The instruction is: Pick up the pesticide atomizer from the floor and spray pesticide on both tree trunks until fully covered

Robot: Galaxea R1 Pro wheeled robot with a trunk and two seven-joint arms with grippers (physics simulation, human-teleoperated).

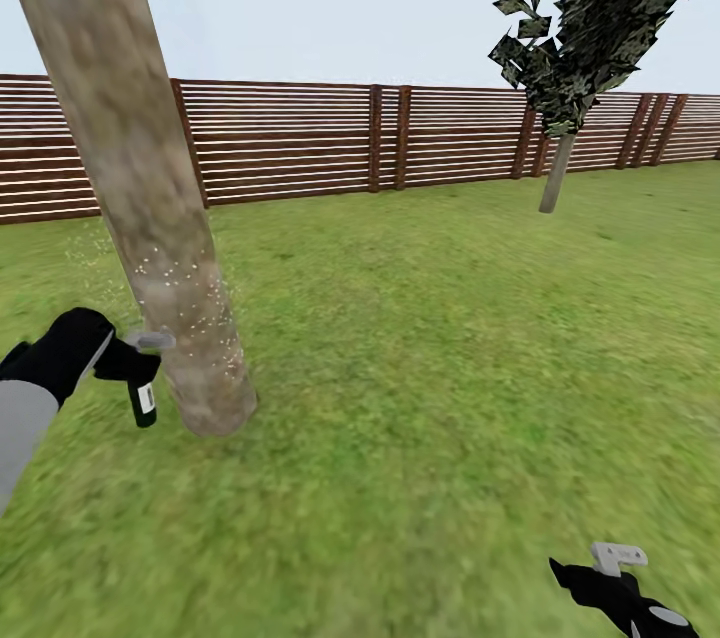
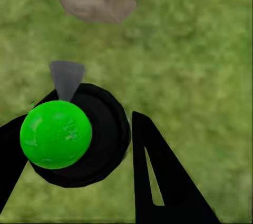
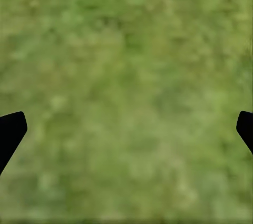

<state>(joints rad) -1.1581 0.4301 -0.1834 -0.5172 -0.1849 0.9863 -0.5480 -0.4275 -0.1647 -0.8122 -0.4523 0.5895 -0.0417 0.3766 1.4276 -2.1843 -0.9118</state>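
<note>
The left gripper [image 1: 135,358] clamped the pesticide atomizer [image 1: 143,396] just beside the foot of a thick, leaning tree trunk [image 1: 140,178], where white specks of pesticide [image 1: 185,283] dotted the bark. From the left wrist, the atomizer's green spot [image 2: 55,134] sat between the dark fingers [image 2: 158,176] above the lawn [image 1: 450,338]. The right gripper [image 1: 615,563] hung low over grass, jaws spread wide and holding nothing. A slatted wooden fence [image 1: 300,138] ran behind.

Black arms, grey trim
The left arm [image 1: 40,368] is showing a grey sleeve, black wrist; black fingers [image 1: 617,554] are tipping the right.
</note>
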